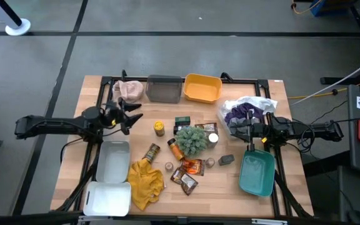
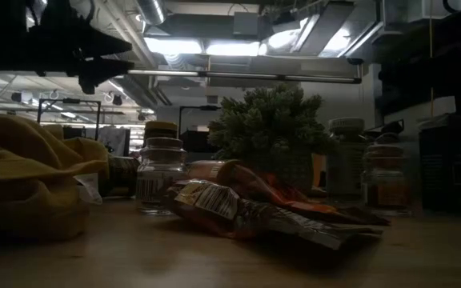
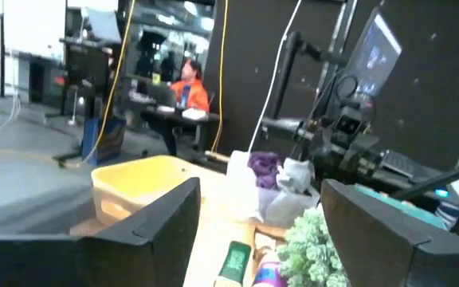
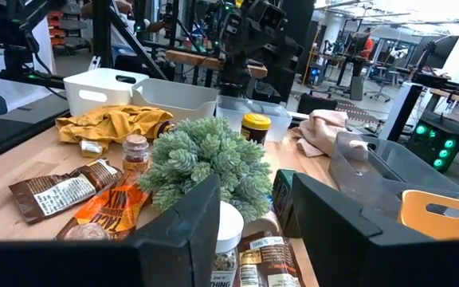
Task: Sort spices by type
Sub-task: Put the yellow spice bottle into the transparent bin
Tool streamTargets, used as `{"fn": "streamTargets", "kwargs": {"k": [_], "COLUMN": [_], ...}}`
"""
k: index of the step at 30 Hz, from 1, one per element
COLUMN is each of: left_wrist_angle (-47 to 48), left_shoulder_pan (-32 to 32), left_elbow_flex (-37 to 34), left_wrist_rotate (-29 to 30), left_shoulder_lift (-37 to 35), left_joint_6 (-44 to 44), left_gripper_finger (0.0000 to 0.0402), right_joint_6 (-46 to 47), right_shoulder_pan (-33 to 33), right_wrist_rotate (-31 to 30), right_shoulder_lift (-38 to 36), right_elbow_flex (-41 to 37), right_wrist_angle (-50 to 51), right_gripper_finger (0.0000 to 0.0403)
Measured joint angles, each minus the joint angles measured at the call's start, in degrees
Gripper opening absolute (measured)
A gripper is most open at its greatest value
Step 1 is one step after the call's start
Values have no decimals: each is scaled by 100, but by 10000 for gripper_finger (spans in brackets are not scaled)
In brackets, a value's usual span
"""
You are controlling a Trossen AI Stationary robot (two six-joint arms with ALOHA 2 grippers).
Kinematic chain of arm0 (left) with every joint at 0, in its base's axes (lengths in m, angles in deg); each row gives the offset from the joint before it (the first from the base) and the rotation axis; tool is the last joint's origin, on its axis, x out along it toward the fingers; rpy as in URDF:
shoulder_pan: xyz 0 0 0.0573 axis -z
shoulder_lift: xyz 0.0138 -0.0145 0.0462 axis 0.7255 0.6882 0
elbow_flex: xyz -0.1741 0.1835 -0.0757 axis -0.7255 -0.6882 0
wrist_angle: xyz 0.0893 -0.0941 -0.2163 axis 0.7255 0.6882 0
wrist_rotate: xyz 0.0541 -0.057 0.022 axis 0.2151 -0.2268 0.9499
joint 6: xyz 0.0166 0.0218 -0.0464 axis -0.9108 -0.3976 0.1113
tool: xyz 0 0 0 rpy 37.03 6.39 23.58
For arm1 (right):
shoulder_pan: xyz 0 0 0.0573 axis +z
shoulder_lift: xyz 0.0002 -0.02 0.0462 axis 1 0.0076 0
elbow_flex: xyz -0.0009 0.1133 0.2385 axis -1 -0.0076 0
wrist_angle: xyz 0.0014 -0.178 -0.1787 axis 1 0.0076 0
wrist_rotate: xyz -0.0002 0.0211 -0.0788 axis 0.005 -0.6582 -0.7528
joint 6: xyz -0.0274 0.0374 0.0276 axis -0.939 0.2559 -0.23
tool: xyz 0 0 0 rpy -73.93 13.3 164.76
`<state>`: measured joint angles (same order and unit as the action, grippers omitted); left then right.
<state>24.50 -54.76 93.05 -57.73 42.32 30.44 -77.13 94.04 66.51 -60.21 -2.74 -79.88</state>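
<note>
Grey floor surrounds the wooden table that we see from above. Our left gripper hovers at the table's left side, beside a pink cloth, its jaws spread and empty. Our right gripper sits at the right side next to a white bag of purple things, above a teal bin; its jaws stand apart around nothing. Between the arms the spices cluster about a green spiky plant ball: a yellow-lidded jar, a brown bottle, an orange bottle, glossy packets, a dark little box. A mustard-yellow cloth lies beside two white bins; a grey bin and a yellow bin stand at the far edge.

From table height we see a clear jar just left of a crumpled packet, with the plant ball behind.

Through the left wrist we see both dark fingers parted, the yellow bin beyond, and a person in orange far off.

Through the right wrist the fingers frame a white-capped jar without touching it; the plant ball and packets lie ahead.
</note>
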Motion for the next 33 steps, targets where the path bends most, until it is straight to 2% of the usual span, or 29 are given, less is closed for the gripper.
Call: {"fn": "streamTargets", "kwargs": {"k": [7, 15, 20, 26, 33], "left_wrist_angle": [173, 2392, 3343, 4189, 4323], "left_shoulder_pan": [50, 387, 520, 570, 570], "left_elbow_flex": [666, 1888, 2446, 2614, 2614], "left_wrist_rotate": [-214, -245, -245, -243, -223], "left_shoulder_lift": [1026, 2025, 2467, 2772, 3272], "left_joint_6": [-90, -636, -499, -197, -147], "left_gripper_finger": [273, 274, 274, 274, 274], "right_joint_6": [-1, 0, 1, 1, 0], "right_shoulder_pan": [2, 1, 2, 2, 1], "right_wrist_rotate": [1, 1, 1, 1, 1], "right_shoulder_lift": [1, 0, 1, 0, 0], "right_elbow_flex": [0, 2, 2, 2, 2], "right_wrist_angle": [0, 0, 2, 2, 2], "right_gripper_finger": [159, 159, 159, 159, 159]}}
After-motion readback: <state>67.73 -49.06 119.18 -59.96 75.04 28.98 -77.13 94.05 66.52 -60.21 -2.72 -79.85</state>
